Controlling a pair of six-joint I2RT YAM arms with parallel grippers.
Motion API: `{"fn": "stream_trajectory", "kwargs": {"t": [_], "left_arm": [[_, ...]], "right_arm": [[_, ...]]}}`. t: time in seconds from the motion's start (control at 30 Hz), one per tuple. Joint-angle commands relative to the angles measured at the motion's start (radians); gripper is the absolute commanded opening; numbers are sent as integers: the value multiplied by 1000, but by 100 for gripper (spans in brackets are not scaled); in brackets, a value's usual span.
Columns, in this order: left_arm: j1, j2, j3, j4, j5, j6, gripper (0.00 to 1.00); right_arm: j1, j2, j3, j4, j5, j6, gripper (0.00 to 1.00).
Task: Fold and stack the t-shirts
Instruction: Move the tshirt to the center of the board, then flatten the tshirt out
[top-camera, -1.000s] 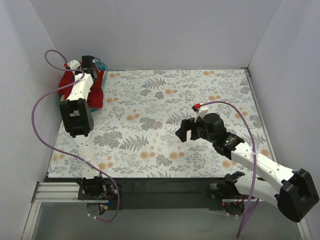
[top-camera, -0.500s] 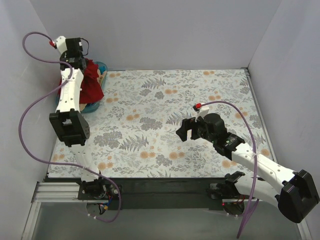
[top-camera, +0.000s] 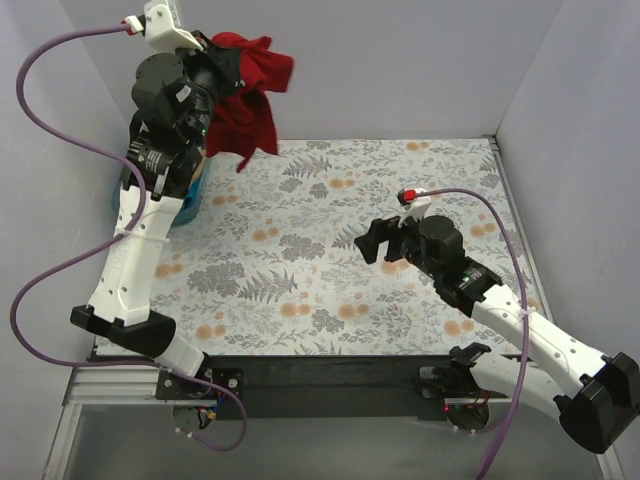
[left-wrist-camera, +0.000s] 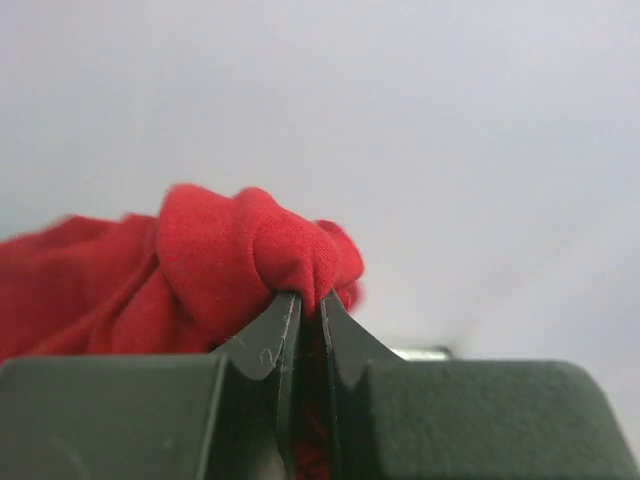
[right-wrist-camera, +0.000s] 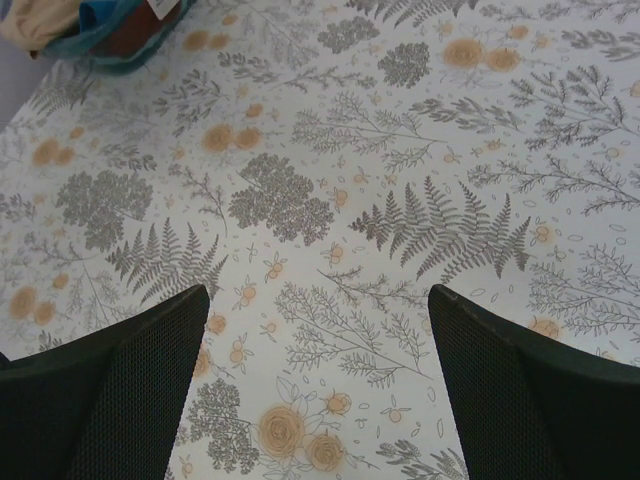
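The dark red t-shirt (top-camera: 245, 100) hangs bunched in the air at the back left, above the table. My left gripper (top-camera: 228, 62) is shut on a fold of it; the left wrist view shows the red cloth (left-wrist-camera: 250, 255) pinched between the two black fingers. The beige t-shirt (right-wrist-camera: 40, 20) lies in the blue basket (right-wrist-camera: 100, 40) at the table's back left corner. My right gripper (top-camera: 377, 245) is open and empty, hovering over the middle right of the floral table (top-camera: 330, 240).
The blue basket (top-camera: 192, 195) is mostly hidden behind my raised left arm in the top view. White walls close the table in at the back and on both sides. A metal rail runs along the table's right edge (top-camera: 512, 215).
My left arm has lifted the red t-shirt out of the basket, up and to the right, until it hangs high in the air. My right gripper has risen slightly.
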Motion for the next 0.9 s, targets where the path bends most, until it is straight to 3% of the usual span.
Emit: {"fn": "stream_trajectory", "kwargs": {"t": [0.0, 0.17, 0.2, 0.27, 0.3, 0.33, 0.37, 0.5, 0.63, 0.67, 0.77, 0.87], "left_arm": [[-102, -62, -84, 61, -31, 16, 0], [-173, -76, -253, 81, -79, -157, 0], [-174, -73, -332, 79, -76, -191, 5], [-173, -56, -403, 70, -65, -240, 33], [-170, -47, -433, 64, -67, -275, 66], [-163, -15, -472, 33, -64, -291, 79], [-153, 3, -480, 7, -50, -306, 83], [-62, 42, -587, -77, 97, -386, 83], [-59, -30, -810, -65, 108, -432, 73], [-56, -65, -912, -50, 120, -441, 64], [-53, -90, -1017, -10, 168, -467, 56], [-53, -69, -1074, -10, 180, -485, 55]], "right_arm": [[0, -43, 69, 24, 42, -21, 97], [-2, -81, 88, 4, 82, -20, 97], [-2, -83, 86, -17, 96, -14, 97], [-2, -84, 84, -36, 113, -7, 97], [-2, -81, 83, -56, 124, -1, 97], [-2, -74, 80, -65, 128, 6, 97], [-2, -69, 74, -74, 128, 11, 97], [0, -20, 49, -135, 92, 23, 94], [34, 85, 14, -133, 72, 55, 90], [46, 112, 12, -125, 90, 63, 89], [93, 236, 35, -94, 127, 63, 87], [121, 381, 100, -77, 137, 62, 84]]}}
